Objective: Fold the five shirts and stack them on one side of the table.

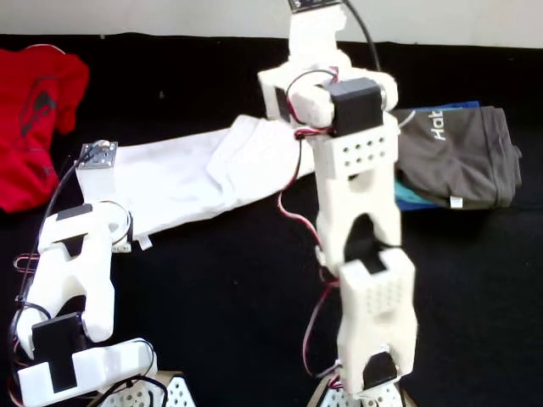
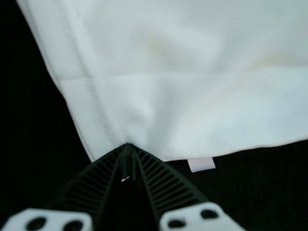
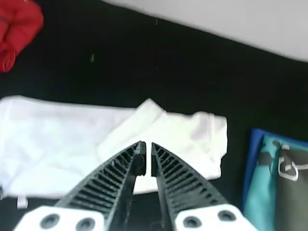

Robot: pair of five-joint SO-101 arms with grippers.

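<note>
The left claw [image 2: 127, 153] sits closest in view. Its dark ribbed tips are clenched together on the hem of a white shirt [image 2: 192, 72], just beside a small white tag [image 2: 201, 164] sewn to that hem. The white shirt lies spread lengthwise across the middle of a black bench [image 1: 229, 297], partly folded into a long band, with one flap turned over on itself towards the end away from the left claw.

The right claw [image 3: 145, 150] is above that folded end of the white shirt. Its tips are drawn almost together, leaving a thin slit. No cloth is pinched between them.

A red shirt [image 1: 34, 110] lies crumpled and unfolded beyond the white shirt's hem end, well apart from it. At the white shirt's opposite end, just beside it, rests a folded dark grey shirt [image 1: 462, 157]. It lies on top of a folded blue shirt [image 1: 407, 200], whose edges peek out beneath.
</note>
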